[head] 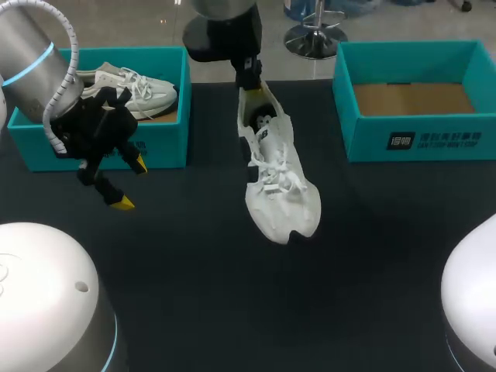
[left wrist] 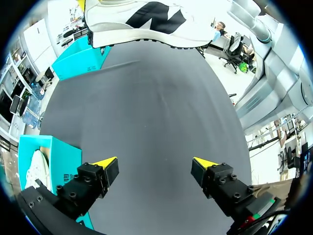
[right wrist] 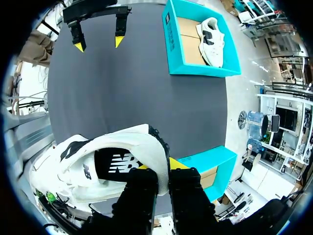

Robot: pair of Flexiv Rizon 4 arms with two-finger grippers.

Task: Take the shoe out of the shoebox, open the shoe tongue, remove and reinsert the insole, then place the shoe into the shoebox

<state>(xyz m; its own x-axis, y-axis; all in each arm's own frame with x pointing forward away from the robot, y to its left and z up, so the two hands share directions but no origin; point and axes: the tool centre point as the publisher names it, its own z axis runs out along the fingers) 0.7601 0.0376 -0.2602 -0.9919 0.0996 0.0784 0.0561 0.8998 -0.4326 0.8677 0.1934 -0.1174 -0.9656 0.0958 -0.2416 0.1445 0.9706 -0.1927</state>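
Note:
A white shoe [head: 280, 190] with a dark logo hangs over the middle of the black table [head: 201, 294], heel up and toe toward me. My right gripper [right wrist: 159, 165] is shut on its heel collar [right wrist: 159, 147], one finger inside the shoe [right wrist: 93, 169] and one outside. The right arm [head: 225, 31] comes in over the table's far side. My left gripper [head: 130, 184] hangs open and empty in front of the left shoebox [head: 155, 143]. From the left wrist, that gripper [left wrist: 155, 169] has only bare table between its fingers, with the shoe [left wrist: 146, 19] far ahead.
The left teal shoebox [right wrist: 176, 44] holds a second white shoe [head: 136, 91]. Another teal box [head: 418, 136] at the far right holds only a brown cardboard floor. White robot housings [head: 46, 302] stand at the near corners.

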